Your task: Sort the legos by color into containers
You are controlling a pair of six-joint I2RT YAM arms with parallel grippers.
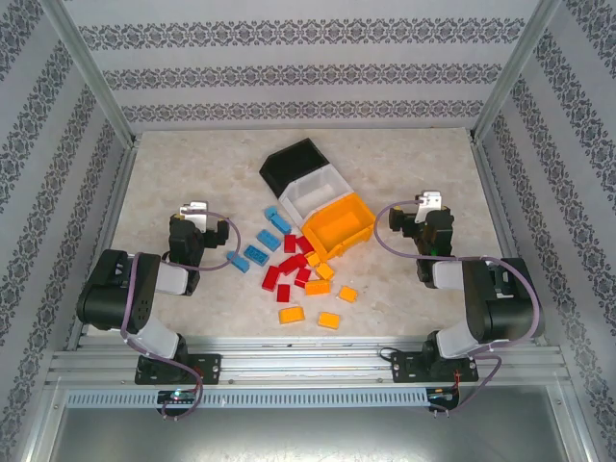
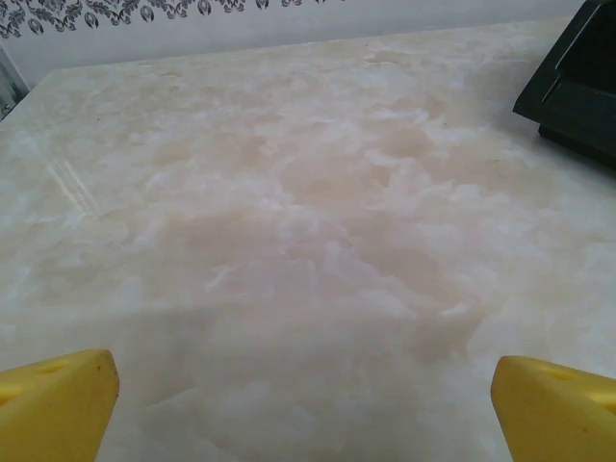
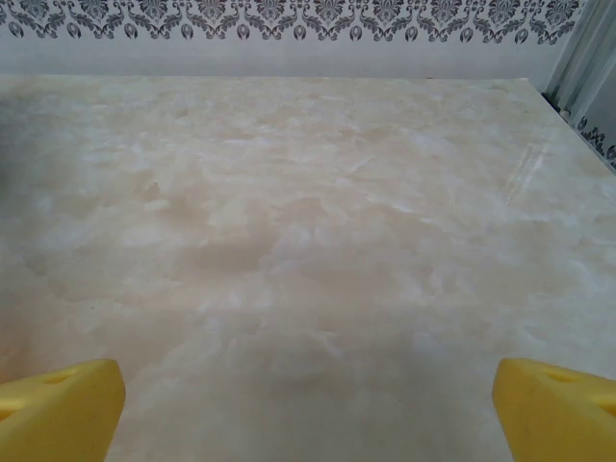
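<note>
Bins: black plastic bin [image 1: 292,166], white plastic bin [image 1: 316,192], orange-yellow plastic bin [image 1: 339,226]; 1 diagonal row.
Legos: small plastic bricks [image 1: 291,314], tabletop [image 1: 192,164] centre.
Left gripper [image 2: 306,404]: spread, empty.
Right gripper [image 3: 308,409]: spread, empty.

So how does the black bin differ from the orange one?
The black bin sits farthest back; the orange bin sits furthest forward. Bricks crowd against the orange bin's front; none lie against the black bin. Both look alike in shape and size, flanking the white bin.

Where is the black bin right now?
In the top view the black bin sits centrally, farthest back in the bin row, directly behind the white bin; the left wrist view catches it at upper right.
</note>
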